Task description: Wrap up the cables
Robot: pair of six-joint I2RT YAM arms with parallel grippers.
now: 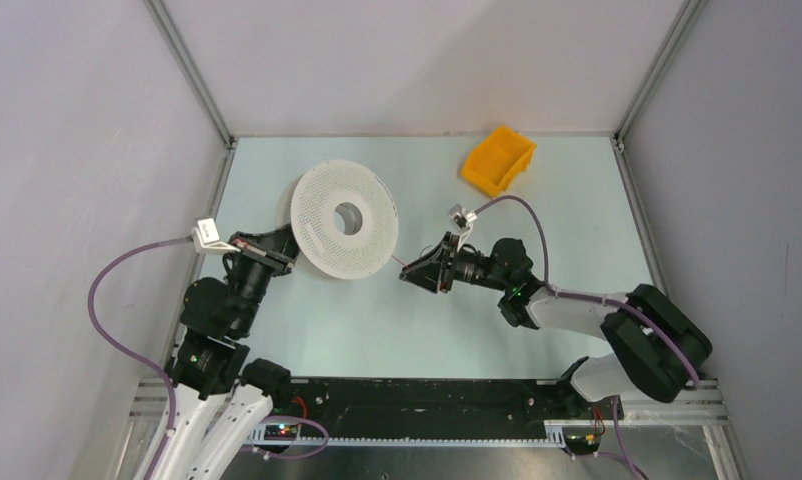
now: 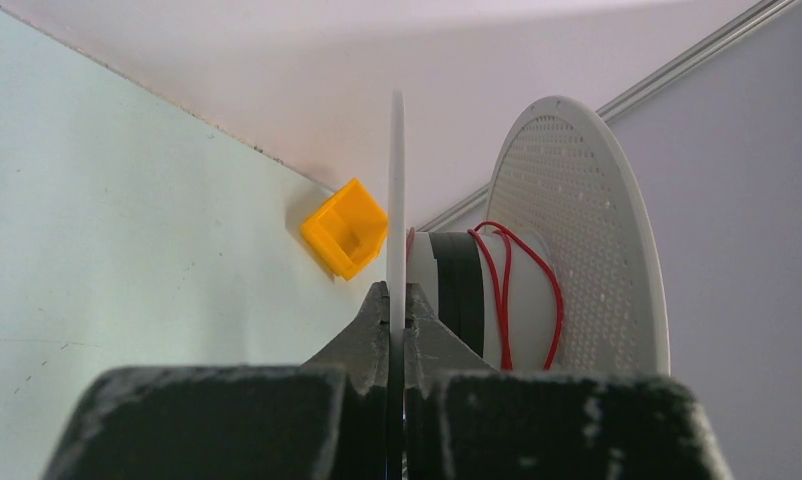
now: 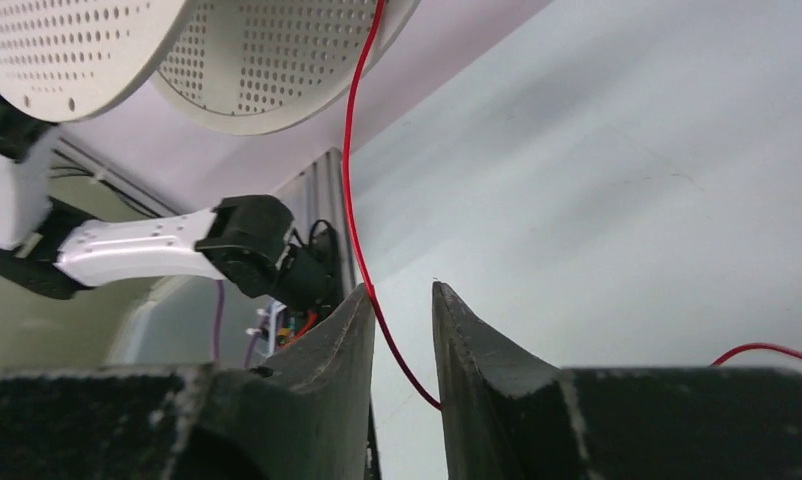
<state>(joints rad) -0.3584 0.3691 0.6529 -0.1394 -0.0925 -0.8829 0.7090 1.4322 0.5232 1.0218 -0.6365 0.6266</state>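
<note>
A white perforated spool (image 1: 342, 220) is held up in the air over the table's middle left. My left gripper (image 1: 277, 247) is shut on the rim of its near flange (image 2: 396, 200), pinched between both fingertips (image 2: 397, 305). Thin red cable (image 2: 502, 290) lies in a few loose turns on the hub, next to a black band, in front of the far flange (image 2: 587, 230). One strand of the cable (image 3: 352, 150) runs from the spool down through the gap of my right gripper (image 3: 402, 295), whose jaws stand slightly apart. It brushes the left finger. My right gripper (image 1: 412, 274) sits just right of the spool.
A yellow bin (image 1: 497, 160) lies at the back right of the table; it also shows in the left wrist view (image 2: 345, 228). Grey walls with metal corner rails enclose the table. More red cable (image 3: 767, 350) sticks out in the air beside the right finger.
</note>
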